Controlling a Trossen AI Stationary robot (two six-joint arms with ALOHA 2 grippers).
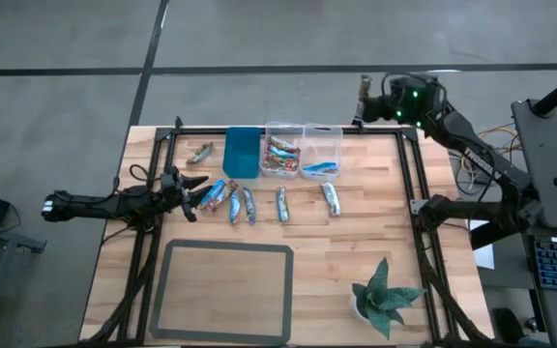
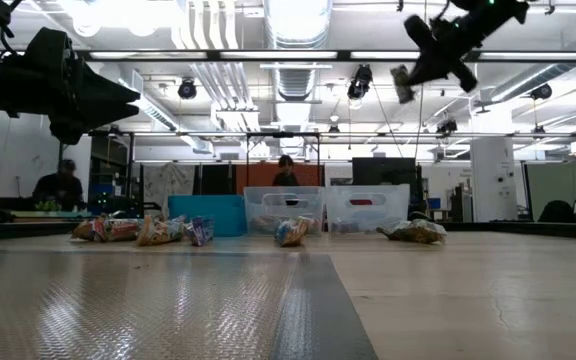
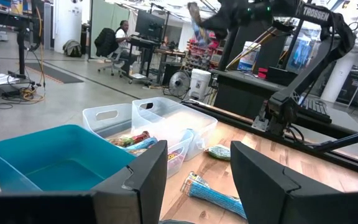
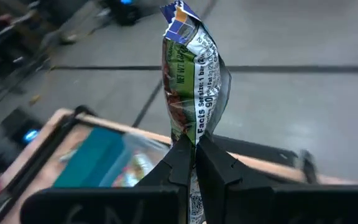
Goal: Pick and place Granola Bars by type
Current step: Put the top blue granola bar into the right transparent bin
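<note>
Several wrapped granola bars lie flat in a row on the wooden table point(image 1: 249, 205), blue ones point(image 1: 213, 196) at the row's left end, and one more point(image 1: 201, 152) lies beside the teal bin point(image 1: 243, 153). Two clear bins hold bars: reddish-brown ones point(image 1: 281, 155) and blue ones point(image 1: 322, 166). My left gripper point(image 1: 191, 198) point(image 3: 197, 171) is open, well above the table, just left of the row. My right gripper point(image 1: 366, 94) point(image 4: 194, 152) is raised high near the table's far right corner, shut on a greenish-silver bar point(image 4: 194, 81) point(image 2: 401, 83). My right gripper pinches the greenish-silver bar between its two fingers, on the wrapper's lower part point(image 4: 193, 140) near one end. Most of the bar sticks out past the fingertips, along the line of the fingers. It is lifted clear, high above the table.
A grey mat point(image 1: 225, 290) lies near the table's near edge and a small potted plant point(image 1: 385, 295) stands at the near right. A black frame rims the table. People sit and stand in the room beyond.
</note>
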